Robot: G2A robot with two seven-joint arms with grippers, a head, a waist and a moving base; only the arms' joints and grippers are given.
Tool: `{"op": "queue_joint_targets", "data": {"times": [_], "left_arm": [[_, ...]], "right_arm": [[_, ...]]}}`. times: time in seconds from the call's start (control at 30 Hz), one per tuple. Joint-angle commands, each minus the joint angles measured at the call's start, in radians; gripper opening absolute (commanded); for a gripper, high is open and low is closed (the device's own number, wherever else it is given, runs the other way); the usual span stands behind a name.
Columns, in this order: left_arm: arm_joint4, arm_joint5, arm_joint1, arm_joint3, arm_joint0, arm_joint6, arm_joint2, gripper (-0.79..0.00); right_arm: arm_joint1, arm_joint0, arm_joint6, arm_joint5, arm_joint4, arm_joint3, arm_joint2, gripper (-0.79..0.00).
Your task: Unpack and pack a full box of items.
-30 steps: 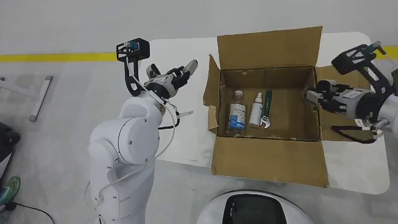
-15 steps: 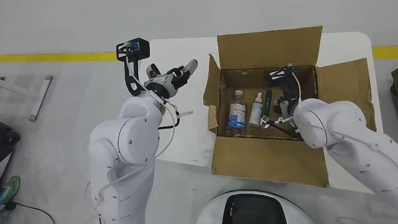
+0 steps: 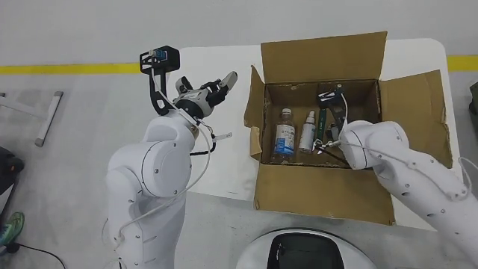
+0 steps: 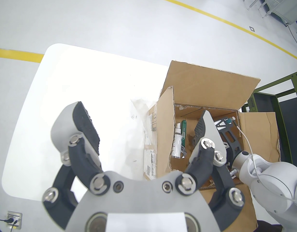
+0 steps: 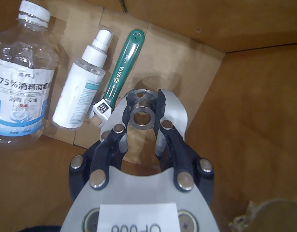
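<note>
An open cardboard box (image 3: 321, 187) stands on the white table (image 3: 216, 164). On its floor lie a clear bottle (image 3: 284, 134) (image 5: 20, 73), a white spray bottle (image 3: 307, 133) (image 5: 81, 88) and a green-handled wrench (image 3: 321, 125) (image 5: 124, 66), side by side. My right gripper (image 5: 143, 105) is inside the box just beside the wrench's head, shut on a steel ring-shaped flange (image 5: 141, 117) held a little above the floor. My left gripper (image 4: 141, 109) (image 3: 224, 82) hangs open and holds nothing above the table, left of the box.
The box's flaps (image 3: 418, 119) are folded outward on all sides, with one torn flap (image 4: 166, 131) facing my left arm. Bare cardboard floor lies right of the wrench (image 5: 247, 121). A green rack (image 4: 283, 92) stands beyond the table.
My right arm has swung from outside the box's right flap into the box and has shifted a little toward the wrench. My left arm has kept still.
</note>
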Motion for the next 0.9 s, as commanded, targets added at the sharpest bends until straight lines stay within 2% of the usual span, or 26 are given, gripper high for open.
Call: {"op": "queue_joint_targets", "data": {"times": [0.0, 0.13, 0.23, 0.3, 0.33, 0.4, 0.43, 0.5, 0.53, 0.67, 0.87], "left_arm": [[0.000, 0.000, 0.000, 0.000, 0.000, 0.000, 0.000, 0.000], [0.000, 0.000, 0.000, 0.000, 0.000, 0.000, 0.000, 0.000], [0.000, 0.000, 0.000, 0.000, 0.000, 0.000, 0.000, 0.000], [0.000, 0.000, 0.000, 0.000, 0.000, 0.000, 0.000, 0.000], [0.000, 0.000, 0.000, 0.000, 0.000, 0.000, 0.000, 0.000], [0.000, 0.000, 0.000, 0.000, 0.000, 0.000, 0.000, 0.000], [0.000, 0.000, 0.000, 0.000, 0.000, 0.000, 0.000, 0.000], [0.000, 0.000, 0.000, 0.000, 0.000, 0.000, 0.000, 0.000], [0.000, 0.000, 0.000, 0.000, 0.000, 0.000, 0.000, 0.000], [0.000, 0.000, 0.000, 0.000, 0.000, 0.000, 0.000, 0.000], [0.000, 0.000, 0.000, 0.000, 0.000, 0.000, 0.000, 0.000]], "right_arm": [[-0.008, 0.003, 0.007, -0.006, -0.007, 0.008, 0.003, -0.585], [-0.022, 0.007, 0.024, -0.023, -0.011, 0.016, 0.024, -0.508], [-0.031, 0.009, 0.033, -0.032, 0.013, 0.003, 0.053, -0.413], [-0.033, 0.008, 0.040, -0.040, 0.011, -0.022, 0.076, -0.166], [-0.032, 0.007, 0.044, -0.044, 0.022, -0.054, 0.095, -0.169], [-0.023, -0.015, 0.053, -0.053, 0.029, -0.136, 0.166, -0.228], [-0.017, -0.029, 0.054, -0.054, 0.037, -0.187, 0.216, -0.345], [-0.005, -0.064, 0.055, -0.068, 0.049, -0.262, 0.311, -0.446], [0.002, -0.091, 0.055, -0.087, 0.066, -0.304, 0.372, -0.785], [0.027, -0.199, 0.028, -0.200, 0.164, -0.401, 0.656, -0.785], [0.034, -0.360, -0.086, -0.286, 0.320, -0.380, 1.005, -0.785]]}}
